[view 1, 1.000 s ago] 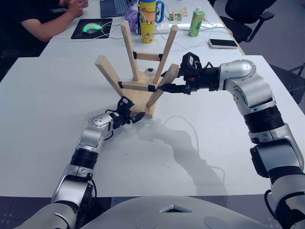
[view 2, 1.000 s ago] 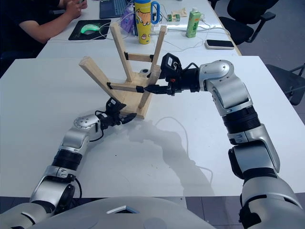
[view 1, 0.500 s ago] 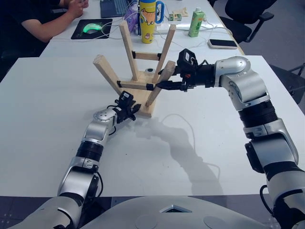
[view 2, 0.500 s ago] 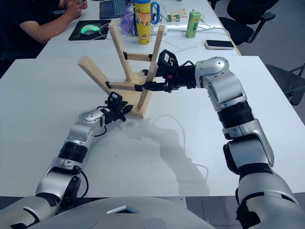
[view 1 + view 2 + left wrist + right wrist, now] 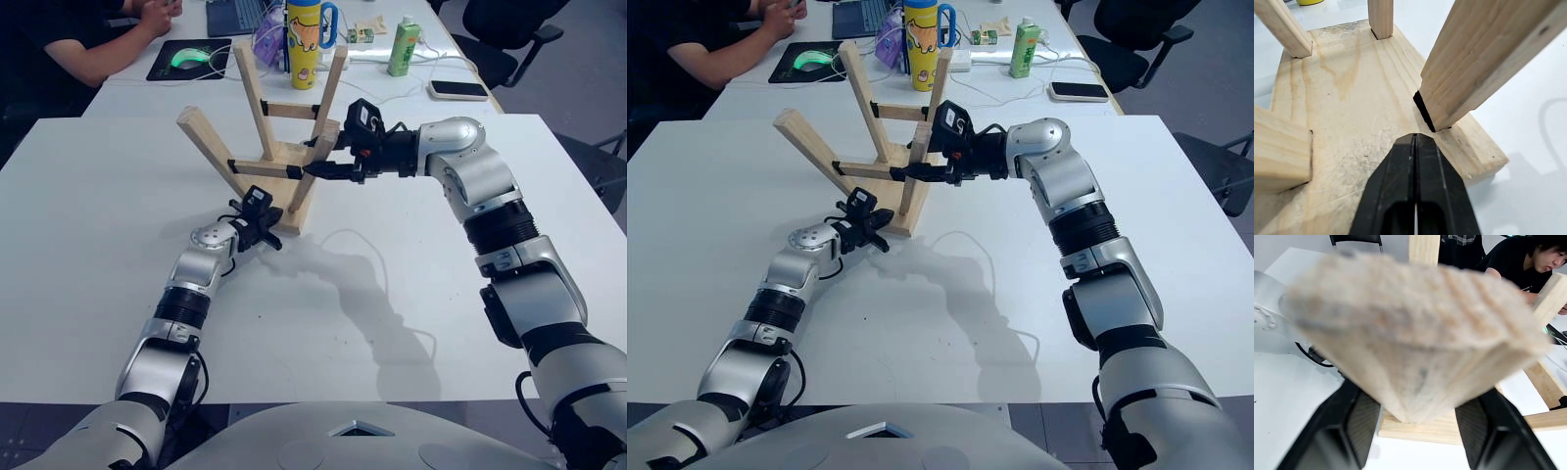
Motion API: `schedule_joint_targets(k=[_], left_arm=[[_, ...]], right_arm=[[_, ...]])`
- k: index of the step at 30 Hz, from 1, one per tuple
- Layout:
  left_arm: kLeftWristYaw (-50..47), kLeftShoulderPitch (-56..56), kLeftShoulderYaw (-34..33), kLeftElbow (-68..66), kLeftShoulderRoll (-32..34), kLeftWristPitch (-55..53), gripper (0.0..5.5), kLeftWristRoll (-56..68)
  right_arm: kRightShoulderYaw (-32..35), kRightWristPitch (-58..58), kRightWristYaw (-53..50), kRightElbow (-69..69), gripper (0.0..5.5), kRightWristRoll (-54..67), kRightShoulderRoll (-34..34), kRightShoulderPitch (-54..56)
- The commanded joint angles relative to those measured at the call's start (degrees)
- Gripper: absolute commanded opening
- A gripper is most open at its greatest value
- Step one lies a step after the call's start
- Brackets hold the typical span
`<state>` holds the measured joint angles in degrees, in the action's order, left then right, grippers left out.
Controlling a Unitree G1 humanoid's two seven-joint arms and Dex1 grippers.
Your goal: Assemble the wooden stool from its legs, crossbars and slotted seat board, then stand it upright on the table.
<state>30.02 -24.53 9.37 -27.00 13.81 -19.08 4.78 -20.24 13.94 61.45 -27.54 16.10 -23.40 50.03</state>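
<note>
Left hand (image 5: 1414,138) first: the two black fingers are pressed flat together with nothing between them. Their tips rest against the underside of the seat board (image 5: 1347,93), right at the foot of one leg where it plugs into its slot. That arm is stretched forward and low, with the forearm close to the white surface (image 5: 421,294).

Right hand (image 5: 321,168) is pinching a stool leg (image 5: 1420,333) near its free end. From the wrist camera the cut end of the leg sits squarely between the two fingers (image 5: 1359,431), one on each side and both snug on the wood. The right arm comes in from the robot's right, elbow bent, forearm about level and well above the surface, and the hand points across toward the robot's left.

The wooden stool (image 5: 279,171) is assembled but not standing. It's upside down, with the seat board lying flat near the middle of the surface. The legs stick up and splay outward. Crossbars (image 5: 263,168) with black end pieces join the legs.

For labels, the yellow mug (image 5: 306,39) on the far surface has a cartoon figure on it. The green carton (image 5: 403,47) has print too small to make out. There's a phone (image 5: 458,88) lying near that carton.
</note>
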Motion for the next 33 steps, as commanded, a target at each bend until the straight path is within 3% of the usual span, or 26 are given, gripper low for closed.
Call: schedule_joint_targets(k=[1,15,22,26,33], left_arm=[[1.34,6.97,3.83,-9.2,-1.26,-6.07,0.0,-2.53],[1.03,7.46,2.76,-11.06,-1.6,-3.4,0.0,-1.51],[4.0,13.21,-2.66,11.66,-0.53,9.69,0.0,5.89],[4.71,16.79,-5.58,23.74,1.14,12.01,0.0,8.28],[4.86,20.04,-9.06,26.67,2.95,12.14,0.0,10.52]], right_arm=[[-6.1,5.23,-5.01,-13.19,2.06,-9.83,3.82,-3.53],[-9.72,1.43,-1.89,-17.43,2.06,-12.35,6.62,-0.56],[-4.45,5.08,1.55,-10.33,2.06,-6.03,2.76,-1.65],[-2.11,9.44,3.52,-3.46,2.06,-3.05,0.26,-2.08],[1.14,17.31,6.19,8.61,2.06,0.24,-5.66,-2.61]])
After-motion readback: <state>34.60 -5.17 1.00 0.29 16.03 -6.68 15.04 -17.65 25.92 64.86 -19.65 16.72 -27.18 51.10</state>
